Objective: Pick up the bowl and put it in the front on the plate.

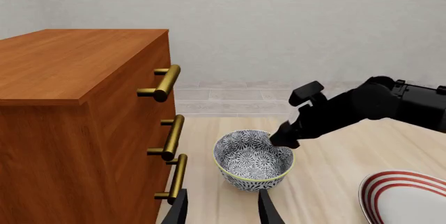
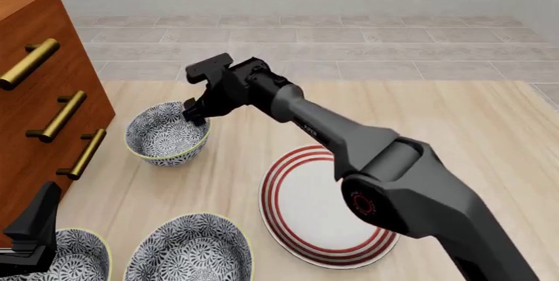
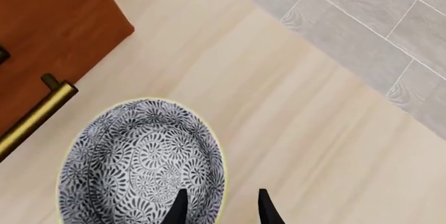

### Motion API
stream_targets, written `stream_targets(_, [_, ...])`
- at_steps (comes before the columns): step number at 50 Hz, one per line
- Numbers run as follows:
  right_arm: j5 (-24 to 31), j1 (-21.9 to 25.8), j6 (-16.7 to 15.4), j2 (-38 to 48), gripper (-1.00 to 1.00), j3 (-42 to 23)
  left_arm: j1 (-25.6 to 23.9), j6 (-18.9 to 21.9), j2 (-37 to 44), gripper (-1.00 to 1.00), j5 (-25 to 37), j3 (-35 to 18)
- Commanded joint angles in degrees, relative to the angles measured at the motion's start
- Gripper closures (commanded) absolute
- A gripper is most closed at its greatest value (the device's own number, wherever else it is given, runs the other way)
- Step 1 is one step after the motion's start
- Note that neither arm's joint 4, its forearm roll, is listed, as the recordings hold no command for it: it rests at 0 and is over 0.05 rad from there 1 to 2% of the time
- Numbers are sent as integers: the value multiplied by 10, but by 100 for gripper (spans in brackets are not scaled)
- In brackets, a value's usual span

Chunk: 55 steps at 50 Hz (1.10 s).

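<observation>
The bowl (image 2: 162, 135), navy-and-white patterned with a cream rim, stands upright on the wooden table beside the dresser. My right gripper (image 2: 194, 114) hangs over its right rim, open, one finger inside the bowl (image 3: 132, 166) and one outside, as the right wrist view shows between the fingertips of the right gripper (image 3: 221, 208). The left wrist view has the same bowl (image 1: 251, 158) with the right gripper (image 1: 282, 138) at its edge. The plate (image 2: 323, 210), white with red rings, lies right of the bowl, nearer the front. My left gripper (image 1: 221, 213) is open and holds nothing.
A wooden dresser (image 2: 35, 97) with brass handles (image 2: 63, 116) stands at the left, close to the bowl. Two look-alike bowls (image 2: 196, 251) (image 2: 74, 258) sit at the front left, beside the left gripper (image 2: 31, 228). Grey tiled floor lies beyond the table's far edge.
</observation>
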Motion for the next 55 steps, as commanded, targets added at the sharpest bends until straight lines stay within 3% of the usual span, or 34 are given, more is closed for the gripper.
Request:
stream_targets(1, [-18, 7, 9, 8, -100, 17, 0, 0, 0, -100, 0, 0])
stream_targets(9, [-39, 14, 17, 4, -100, 45, 0, 0, 0, -100, 0, 0])
stream_targets(19, [-30, 14, 19, 24, -100, 22, 0, 0, 0, -100, 0, 0])
stream_targets(25, [-52, 21, 25, 13, -100, 56, 0, 0, 0, -100, 0, 0])
stream_targets(40, [-48, 19, 27, 22, -100, 46, 0, 0, 0, -100, 0, 0])
stream_targets(41, [-50, 19, 27, 20, 100, 50, 0, 0, 0, -100, 0, 0])
stream_targets(55, [-22, 14, 18, 38, 100, 0, 0, 0, 0, -100, 0, 0])
